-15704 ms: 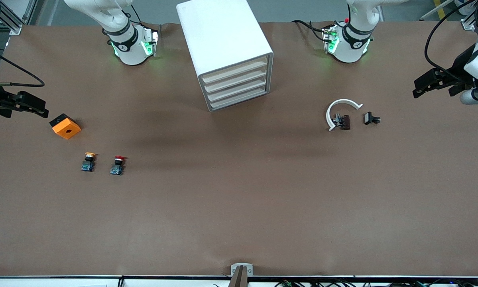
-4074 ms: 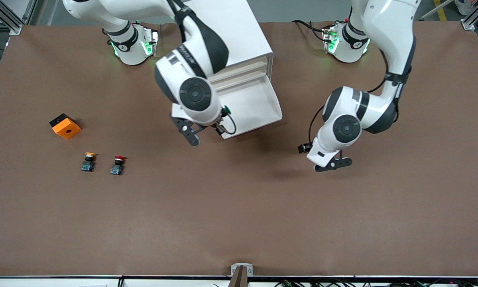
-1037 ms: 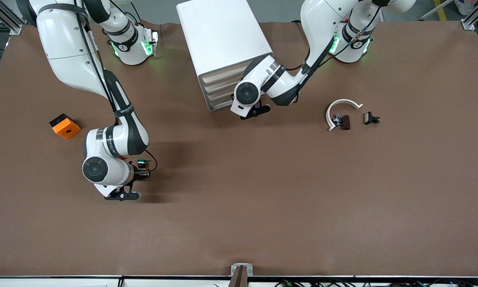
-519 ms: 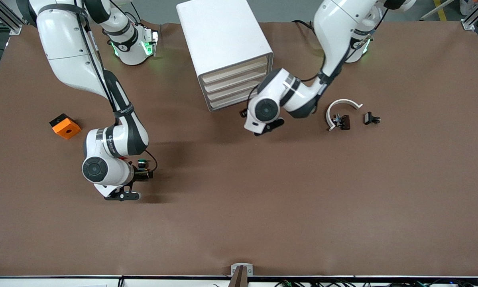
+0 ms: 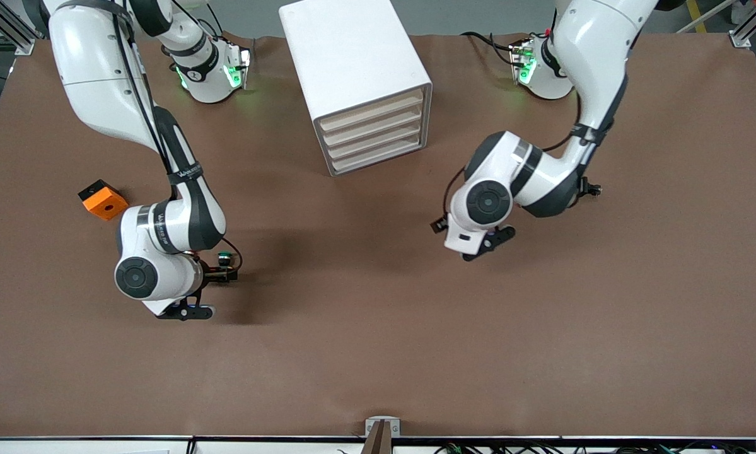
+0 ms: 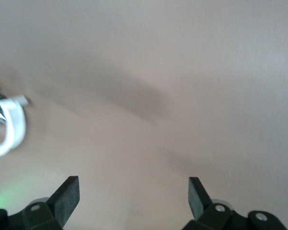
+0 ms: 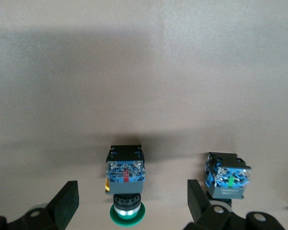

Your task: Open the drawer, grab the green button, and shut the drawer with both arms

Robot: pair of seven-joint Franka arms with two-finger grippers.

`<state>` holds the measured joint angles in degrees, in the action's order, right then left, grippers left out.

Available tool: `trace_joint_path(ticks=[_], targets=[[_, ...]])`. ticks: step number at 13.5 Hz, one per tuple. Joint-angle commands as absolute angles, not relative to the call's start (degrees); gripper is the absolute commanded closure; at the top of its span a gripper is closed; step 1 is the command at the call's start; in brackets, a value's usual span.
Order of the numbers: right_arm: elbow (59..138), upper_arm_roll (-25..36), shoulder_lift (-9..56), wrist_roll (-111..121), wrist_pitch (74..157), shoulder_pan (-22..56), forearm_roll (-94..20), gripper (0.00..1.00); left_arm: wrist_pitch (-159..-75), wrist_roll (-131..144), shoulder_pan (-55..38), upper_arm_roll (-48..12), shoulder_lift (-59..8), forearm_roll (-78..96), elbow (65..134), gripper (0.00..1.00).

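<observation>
The green-capped button [image 5: 225,257] rests on the brown table near the right arm's end. In the right wrist view the button [image 7: 127,184] lies between the two fingers, untouched. My right gripper [image 5: 202,294] is open and hovers just above it; it also shows in the right wrist view [image 7: 132,194]. The white cabinet [image 5: 352,57] stands at the back middle, with the drawer [image 5: 375,135] and its three like neighbours all shut. My left gripper [image 5: 472,243] is open and empty over bare table nearer the left arm's end, as the left wrist view [image 6: 133,184] confirms.
An orange block [image 5: 102,199] lies beside the right arm. A second button with a bluish base [image 7: 228,178] sits close beside the green one. A white curved piece [image 6: 8,128] lies near the left gripper, and a small black part [image 5: 591,188] shows by the left arm.
The left arm has swung away from the cabinet's front toward the front camera, over open table. The right hand has come down toward the buttons; the green button has stayed in place.
</observation>
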<state>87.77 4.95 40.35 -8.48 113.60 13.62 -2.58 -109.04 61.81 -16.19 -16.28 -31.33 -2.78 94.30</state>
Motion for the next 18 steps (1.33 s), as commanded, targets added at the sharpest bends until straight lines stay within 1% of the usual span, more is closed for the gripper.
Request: trace_joint_path(ticks=[1,4,7,8,10,12,14,16,18], targets=[[86.4,3.8,39.4,-8.2,110.7,11.7,-2.8,0.00,-107.3,61.7,-13.0,-16.6,-30.2,-8.6,92.3,0.00],[82.8,3.8,39.3,-8.1,105.1,10.6,-5.5,0.00,-106.9,57.8,-9.5,-16.6,-27.2,-14.4,92.3,0.00],[78.8,3.6,39.3,-7.9,100.6,8.9,-6.1,0.00,-106.4,48.6,-3.1,-16.7,-23.6,-14.5,92.2,0.00],[77.2,3.7,39.3,-7.8,98.9,8.2,-6.0,0.00,-104.8,45.3,-0.9,-16.8,-22.4,-13.9,91.8,0.00],[73.6,3.3,38.9,-6.8,95.4,6.8,-5.9,0.00,-99.1,37.6,2.5,-17.0,-21.4,-13.7,89.8,0.00],[73.0,3.6,35.3,-4.6,95.2,6.1,-5.8,0.00,-95.7,32.6,4.6,-17.0,-20.7,-13.6,86.5,0.00],[73.2,3.7,33.5,-4.6,95.1,6.1,-5.6,0.00,-93.8,31.9,5.4,-17.0,-19.8,-13.6,83.9,0.00],[73.7,3.8,31.4,-4.4,94.4,6.2,-5.5,0.00,-93.5,31.9,5.5,-16.8,-18.0,-13.7,83.3,0.00],[73.8,3.9,28.7,-4.3,91.8,6.2,-5.4,0.00,-93.5,31.2,6.2,-16.8,-16.7,-13.7,83.2,0.00]])
